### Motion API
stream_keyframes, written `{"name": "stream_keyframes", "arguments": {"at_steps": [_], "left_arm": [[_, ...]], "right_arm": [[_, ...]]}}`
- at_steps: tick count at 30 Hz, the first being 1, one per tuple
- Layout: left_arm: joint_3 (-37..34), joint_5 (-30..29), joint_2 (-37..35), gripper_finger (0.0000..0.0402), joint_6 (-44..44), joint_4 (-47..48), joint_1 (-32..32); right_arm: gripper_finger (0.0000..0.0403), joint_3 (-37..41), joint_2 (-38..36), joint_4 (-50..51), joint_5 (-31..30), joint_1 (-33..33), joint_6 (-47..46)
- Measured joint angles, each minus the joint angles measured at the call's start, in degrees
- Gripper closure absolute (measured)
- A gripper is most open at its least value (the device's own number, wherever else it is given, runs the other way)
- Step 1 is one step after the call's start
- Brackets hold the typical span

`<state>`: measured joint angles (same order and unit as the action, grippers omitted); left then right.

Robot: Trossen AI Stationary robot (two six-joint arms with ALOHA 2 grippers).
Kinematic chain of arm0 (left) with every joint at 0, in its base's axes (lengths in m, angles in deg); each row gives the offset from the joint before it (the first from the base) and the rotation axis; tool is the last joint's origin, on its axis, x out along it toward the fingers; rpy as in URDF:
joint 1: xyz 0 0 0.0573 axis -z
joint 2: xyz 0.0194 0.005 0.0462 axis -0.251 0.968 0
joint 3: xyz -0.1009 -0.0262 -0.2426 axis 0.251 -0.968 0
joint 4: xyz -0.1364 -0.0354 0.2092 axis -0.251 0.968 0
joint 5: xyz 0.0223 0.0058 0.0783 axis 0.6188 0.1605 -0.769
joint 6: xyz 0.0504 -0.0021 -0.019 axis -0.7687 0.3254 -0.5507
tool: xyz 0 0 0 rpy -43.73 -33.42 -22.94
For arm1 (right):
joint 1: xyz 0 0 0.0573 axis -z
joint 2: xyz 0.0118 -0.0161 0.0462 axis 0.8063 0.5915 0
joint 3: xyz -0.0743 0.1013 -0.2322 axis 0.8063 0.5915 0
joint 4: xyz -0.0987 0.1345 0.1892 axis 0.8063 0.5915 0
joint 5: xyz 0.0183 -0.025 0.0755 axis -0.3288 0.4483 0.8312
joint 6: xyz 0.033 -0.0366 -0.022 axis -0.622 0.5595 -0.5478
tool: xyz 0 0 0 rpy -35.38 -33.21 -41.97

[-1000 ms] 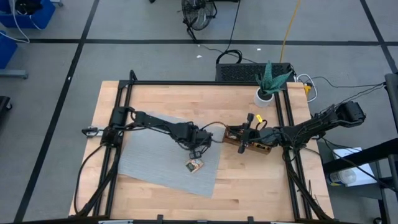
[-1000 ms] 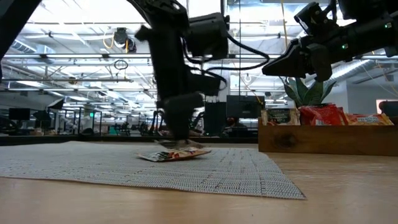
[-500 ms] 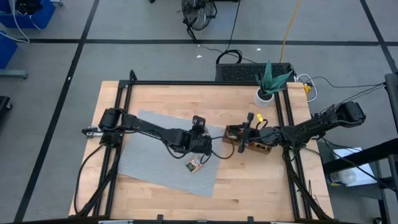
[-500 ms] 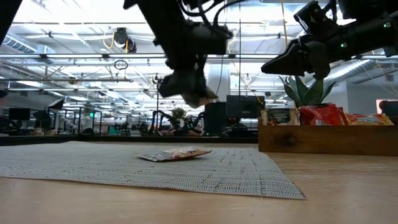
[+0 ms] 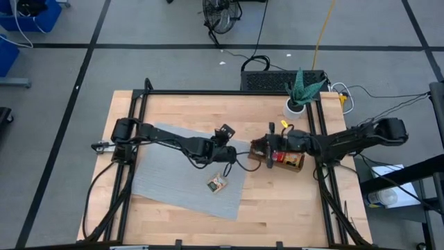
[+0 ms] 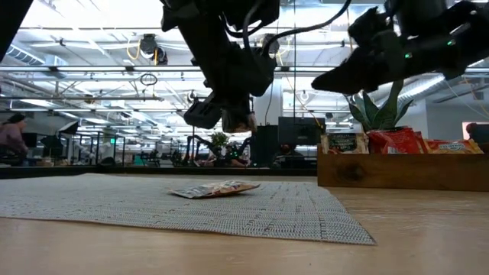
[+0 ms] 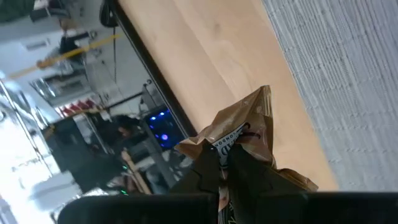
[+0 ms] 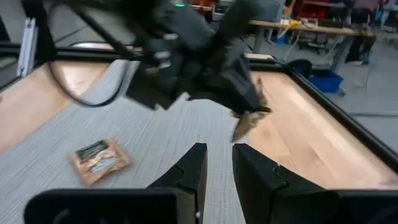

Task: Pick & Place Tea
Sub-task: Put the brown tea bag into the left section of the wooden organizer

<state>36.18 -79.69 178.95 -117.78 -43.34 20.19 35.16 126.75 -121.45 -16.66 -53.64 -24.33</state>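
Your left gripper [image 7: 227, 163], jaws clenched on a tea sachet [image 7: 239, 134], hangs above the mat [image 5: 166, 173]; your right gripper [image 8: 216, 163], jaws released, faces it.

Wooden table [image 5: 277, 201] carries a grey mat [image 5: 166, 184], wooden tray [image 5: 291, 164] and potted plant [image 5: 298, 97]

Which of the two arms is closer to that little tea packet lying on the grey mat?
The left. Its gripper, gripping another sachet, hangs well above the mat, near the lying sachet. The right gripper is farther off, at the wooden tray.
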Motion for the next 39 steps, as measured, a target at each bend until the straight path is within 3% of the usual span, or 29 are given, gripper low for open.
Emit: {"name": "stream_keyframes", "arguments": {"at_steps": [7, 10, 15, 21, 25, 30, 39], "left_arm": [[0.1, -1.3, 0.0, 0.0387, -5.9, -0.4, 1.7], [0.1, -3.1, 0.0, 0.0387, -6.7, -0.4, 2.9], [0.1, -3.5, 0.0, 0.0387, -7.3, -0.4, 4.1], [0.1, -3.5, 0.0, 0.0387, -7.0, -0.4, 5.3], [0.1, -3.5, 0.0, 0.0388, -6.6, -0.4, 6.0], [0.1, -2.7, -0.1, 0.0388, -5.7, -0.4, 6.5], [0.1, -2.3, -0.1, 0.0388, -4.8, -0.3, 6.6]], "right_arm": [[0.0339, 0.0, 8.8, -11.1, 7.6, 9.0, -2.6], [0.0339, -1.0, 14.1, -17.2, 14.6, 12.3, -5.0], [0.0312, -6.5, 23.1, -18.3, 26.4, 14.1, -6.9], [0.0245, -12.1, 31.3, -18.3, 26.8, 14.8, -6.5], [0.0218, -14.9, 33.6, -18.3, 32.8, 16.1, -8.1], [0.0216, -17.5, 35.0, -18.4, 38.5, 16.7, -10.4], [0.024, -18.3, 34.9, -19.1, 38.6, 16.7, -12.4]]}}
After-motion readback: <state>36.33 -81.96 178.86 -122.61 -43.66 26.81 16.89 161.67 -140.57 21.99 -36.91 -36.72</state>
